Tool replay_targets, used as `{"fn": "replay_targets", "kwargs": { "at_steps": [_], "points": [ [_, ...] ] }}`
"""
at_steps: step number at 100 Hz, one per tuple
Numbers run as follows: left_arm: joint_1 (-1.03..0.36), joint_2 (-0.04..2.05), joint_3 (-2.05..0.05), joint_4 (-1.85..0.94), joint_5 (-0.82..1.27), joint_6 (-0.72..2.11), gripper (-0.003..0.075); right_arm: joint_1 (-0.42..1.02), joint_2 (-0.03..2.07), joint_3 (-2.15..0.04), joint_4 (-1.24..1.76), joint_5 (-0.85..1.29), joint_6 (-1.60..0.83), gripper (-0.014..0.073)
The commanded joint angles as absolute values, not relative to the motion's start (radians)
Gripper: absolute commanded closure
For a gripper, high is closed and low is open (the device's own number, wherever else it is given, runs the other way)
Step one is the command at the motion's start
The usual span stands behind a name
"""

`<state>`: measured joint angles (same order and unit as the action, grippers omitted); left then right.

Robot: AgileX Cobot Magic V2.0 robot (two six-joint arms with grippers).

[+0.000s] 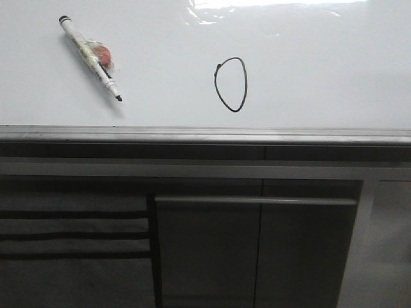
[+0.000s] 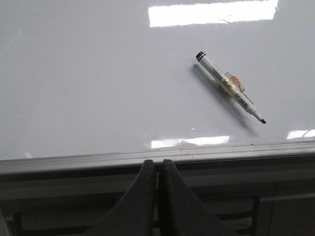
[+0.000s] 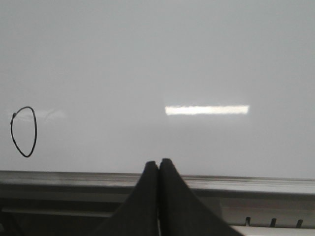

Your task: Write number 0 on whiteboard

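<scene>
Large glossy white flat whiteboard (image 1: 321,77) with a grey metal frame edge, lying level and smooth, with bright glare bands on its far part; good for a thin line, and probably slippery for anything round. Below its near edge, grey cabinet panels (image 1: 257,250) with a matt surface and a long bar handle, no part of the work. On the board, well to the left of the drawn figure, a slim white cylindrical marker pen (image 1: 90,56) with a black end cap and a bare black tip, lying slanted and flat with something orange and clear wrapped at the middle; seemingly put down aside because the writing is finished. Near the middle of the board, not far from its near edge, the thin black hand-drawn oval number 0 (image 1: 231,84), taller than wide, closed, a little irregular at the upper left. Left gripper (image 2: 157,169) and right gripper (image 3: 158,169), dark tapered fingers pressed together, holding nothing, both just outside the board's near frame edge, apparently parked.
</scene>
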<state>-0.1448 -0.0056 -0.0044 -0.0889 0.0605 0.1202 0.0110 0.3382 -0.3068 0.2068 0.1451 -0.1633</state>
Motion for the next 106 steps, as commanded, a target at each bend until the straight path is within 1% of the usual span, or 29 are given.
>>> {"fn": "replay_targets", "kwargs": {
  "at_steps": [1, 15, 27, 36, 40, 106],
  "points": [
    [-0.144, -0.03, 0.02, -0.1, -0.02, 0.12, 0.0741, -0.002, 0.236, -0.275, 0.208, 0.054, -0.165, 0.0666],
    [-0.144, -0.03, 0.02, -0.1, -0.02, 0.12, 0.074, -0.003, 0.054, -0.141, 0.208, 0.048, -0.165, 0.0666],
    [-0.144, -0.03, 0.02, -0.1, -0.02, 0.12, 0.0741, -0.019, -0.03, -0.043, 0.208, 0.024, -0.165, 0.0666],
    [-0.144, -0.03, 0.02, -0.1, -0.02, 0.12, 0.0741, -0.033, -0.029, 0.028, 0.213, -0.062, -0.16, 0.0666],
    [-0.144, -0.03, 0.02, -0.1, -0.02, 0.12, 0.0741, -0.038, -0.029, 0.018, 0.213, -0.008, -0.157, 0.0666],
    [-0.144, -0.03, 0.02, -0.1, -0.02, 0.12, 0.0741, -0.038, -0.027, 0.021, 0.213, -0.012, -0.157, 0.0666]
  ]
}}
